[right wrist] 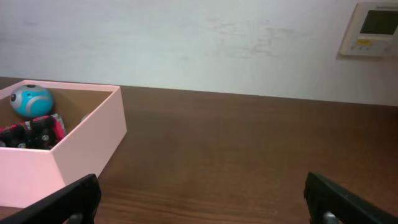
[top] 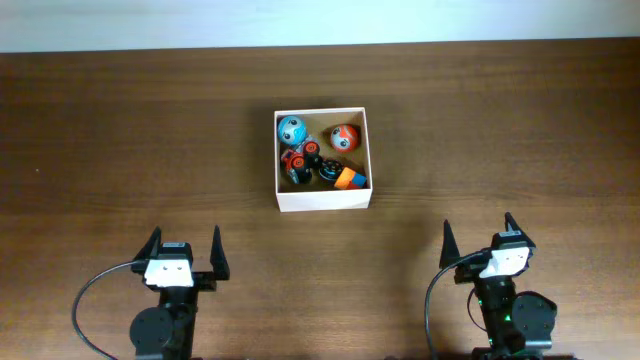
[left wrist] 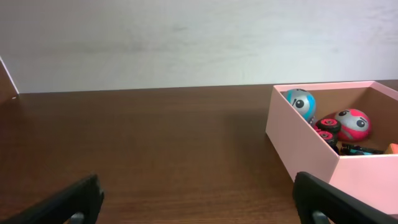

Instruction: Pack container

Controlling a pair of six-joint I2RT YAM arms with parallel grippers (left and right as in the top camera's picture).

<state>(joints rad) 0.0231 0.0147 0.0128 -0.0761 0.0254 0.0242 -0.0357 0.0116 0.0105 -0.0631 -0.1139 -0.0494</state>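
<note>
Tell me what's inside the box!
Inside the container sit a blue ball, a red ball, a red-and-black wheeled toy and an orange piece. Anything beneath them is covered.

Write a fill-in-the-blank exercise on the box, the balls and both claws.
1. The left claw and the right claw both stand ____, holding nothing.
2. The blue ball and the red ball both lie ____ the container.
3. Seen from overhead, the blue ball sits in the container's far-____ corner.
4. The red ball lies to the blue ball's ____.
Missing words: open; inside; left; right.
</note>
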